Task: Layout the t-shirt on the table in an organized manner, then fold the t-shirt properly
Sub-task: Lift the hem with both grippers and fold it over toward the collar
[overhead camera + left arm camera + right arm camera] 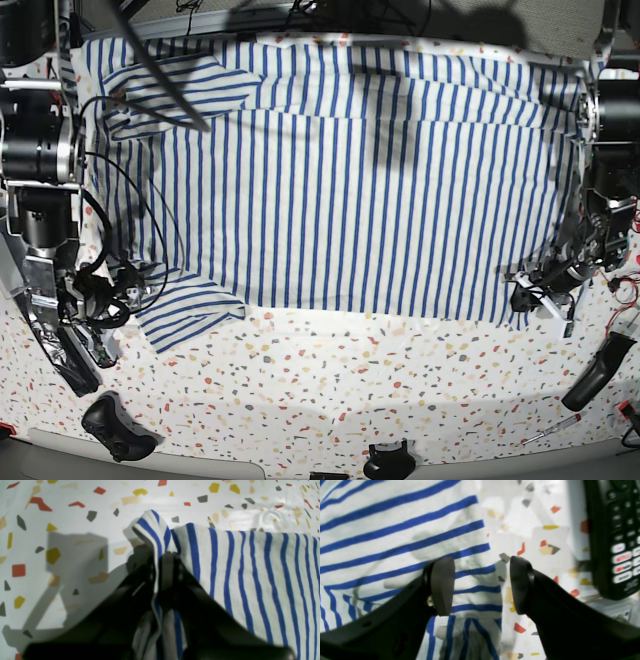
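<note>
One t-shirt [330,180], white with thin blue stripes, lies spread across most of the one speckled table [340,390], sleeves toward the overhead view's left side and hem toward its right. Two claws attend it. Item one, at the overhead view's left: the right gripper [480,585], its two fingers standing wide apart and holding nothing; one finger sits over striped cloth near the lower sleeve, the other over bare tabletop, so the cloth edge runs between them. Just beyond its outer finger lies one black remote control [615,537] with pale buttons. Item two, at the overhead view's right: the left gripper [162,580], fingers pressed together and clamped on a pinch of the hem corner, the fabric puckering up into a ridge ahead of the tips and trailing back beneath them, with the rest of the shirt spreading flat to one side of the claw. Risks, as judged: a thin pinch may slip free if the left arm pulls hard, leaving the corner bunched; pulling while the opposite end is unheld may drag the whole shirt askew rather than flatten it; the open claw, closing where it stands, may catch only a sliver of edge, or nudge the remote.
</note>
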Motion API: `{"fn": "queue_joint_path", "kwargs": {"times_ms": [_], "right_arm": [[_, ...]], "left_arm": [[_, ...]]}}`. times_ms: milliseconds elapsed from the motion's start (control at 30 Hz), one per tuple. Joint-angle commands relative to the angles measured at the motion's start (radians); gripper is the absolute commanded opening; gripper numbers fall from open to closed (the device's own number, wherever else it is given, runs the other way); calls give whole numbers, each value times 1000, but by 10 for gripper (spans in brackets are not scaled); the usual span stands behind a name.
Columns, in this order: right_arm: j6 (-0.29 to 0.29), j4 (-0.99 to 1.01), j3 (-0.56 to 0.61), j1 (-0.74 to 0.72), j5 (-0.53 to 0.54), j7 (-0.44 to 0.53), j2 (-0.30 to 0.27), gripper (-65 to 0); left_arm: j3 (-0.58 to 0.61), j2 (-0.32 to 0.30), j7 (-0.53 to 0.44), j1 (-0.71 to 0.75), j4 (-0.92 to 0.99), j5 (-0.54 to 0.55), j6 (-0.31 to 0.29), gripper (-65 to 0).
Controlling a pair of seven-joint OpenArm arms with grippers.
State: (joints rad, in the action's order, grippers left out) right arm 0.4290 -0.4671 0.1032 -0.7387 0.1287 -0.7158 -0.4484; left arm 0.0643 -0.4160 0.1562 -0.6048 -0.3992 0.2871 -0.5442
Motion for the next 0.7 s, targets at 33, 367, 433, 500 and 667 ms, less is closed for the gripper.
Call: {"fn": "queue_joint_path", "kwargs": {"times_ms": [33, 367, 433, 500, 667], "right_arm": [[3, -13, -3, -28, 14, -1, -14, -326], [13, -13, -3, 33, 35, 35, -9, -650], [13, -13, -3, 33, 35, 52, -9, -650], [13, -22, -3, 30, 35, 57, -10, -650], [154, -106, -7, 33, 42, 48, -20, -650]], "left_arm": [[-3, -14, -7, -27, -13, 1, -3, -650], [-3, -13, -8, -27, -13, 2, -3, -650], [-3, -14, -8, -27, -13, 2, -3, -650], [-4, -14, -8, -27, -13, 3, -3, -650], [-6, -24, 5, -24, -14, 72, -3, -650]]}}
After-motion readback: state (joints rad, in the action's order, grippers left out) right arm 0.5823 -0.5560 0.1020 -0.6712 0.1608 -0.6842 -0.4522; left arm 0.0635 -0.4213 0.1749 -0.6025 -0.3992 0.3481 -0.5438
